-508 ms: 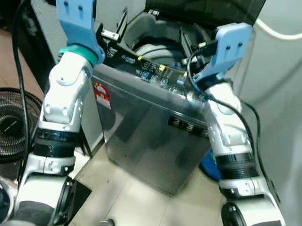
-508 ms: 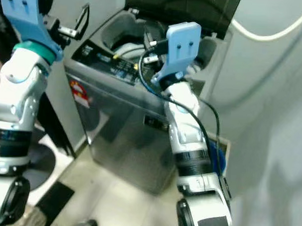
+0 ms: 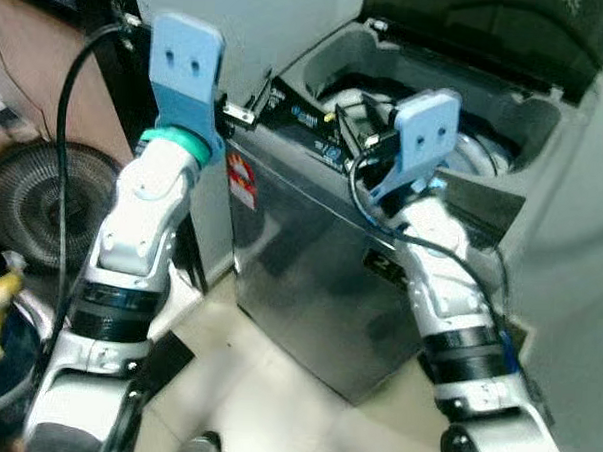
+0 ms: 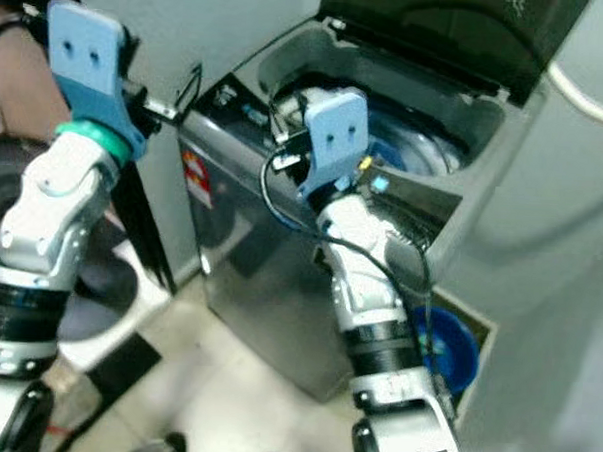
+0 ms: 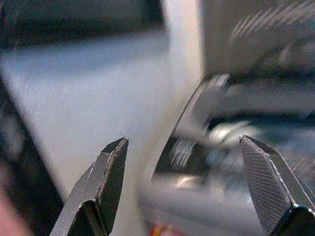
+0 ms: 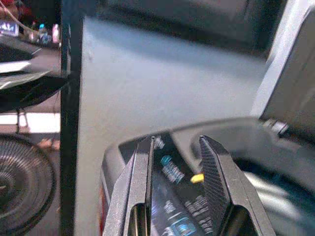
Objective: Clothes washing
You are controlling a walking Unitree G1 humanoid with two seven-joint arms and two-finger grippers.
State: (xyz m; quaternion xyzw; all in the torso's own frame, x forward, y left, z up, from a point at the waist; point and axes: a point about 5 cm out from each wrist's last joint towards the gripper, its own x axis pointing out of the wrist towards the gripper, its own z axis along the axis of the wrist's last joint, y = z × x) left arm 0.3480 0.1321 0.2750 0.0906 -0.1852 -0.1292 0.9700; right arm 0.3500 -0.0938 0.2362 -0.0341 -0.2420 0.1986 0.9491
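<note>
Now the whole scene sits differently than half a second ago: the camera has swung and closed in, so the grey top-loading washing machine point(image 3: 320, 257) with its dark lid point(image 4: 450, 32) raised shows more of its open tub point(image 4: 425, 141), where something pale and blue lies inside (too blurred to say whether it is laundry). That shift reads as the robot turning left, away from the machine, not the machine moving. The right gripper point(image 6: 177, 182) hovers just above the dark control panel point(image 3: 316, 127) along the front rim, its two black fingers drawn narrow with a slim gap and nothing between them, a small yellow button visible past their tips. The left gripper point(image 5: 182, 187) is raised beside the machine's left corner, near the grey wall, jaws spread wide and empty. A round black floor fan point(image 3: 32, 204) stands well apart to the left, and a blue basin point(image 4: 446, 352) sits on the floor behind the machine's right side. Judging by the pose, loading looks unfinished and the likely step in hand is turning left for more clothes to load.
</note>
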